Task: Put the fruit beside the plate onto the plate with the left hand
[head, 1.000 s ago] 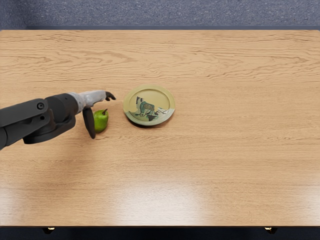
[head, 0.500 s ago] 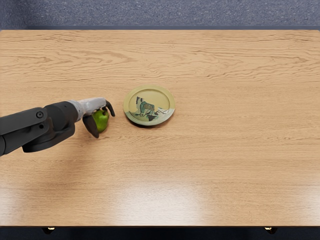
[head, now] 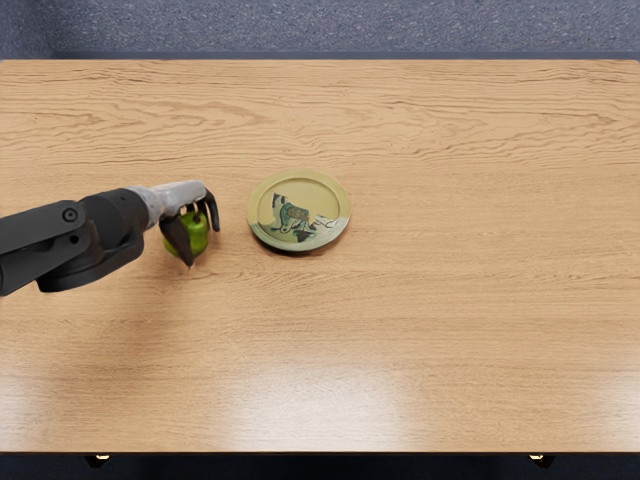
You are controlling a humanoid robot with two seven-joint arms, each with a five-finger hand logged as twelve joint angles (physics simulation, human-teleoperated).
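One fruit is in my view: a small green pear [head: 195, 233], rounded, with a short dark stem. One plate [head: 300, 177] is present: round and shallow, pale yellow-green rim, with a dark printed picture in its centre. One arm is visible, entering from the left edge, dark-cased at the forearm and light grey at the wrist.

The left hand [head: 185, 207] is closed around the pear. Its dark fingers [head: 213, 215] curl over the top and far side, and the thumb presses on the near side. The pear sits just left of the plate, apart from the rim and not on it. I cannot tell whether it is touching the surface [head: 450, 300] or held slightly above it.

Nothing stands between the pear and the plate, only bare wood. The surface is light-brown timber with wavy grain and a glossy sheen toward the near edge. Blue-grey carpeted floor [head: 300, 25] shows beyond the far edge.
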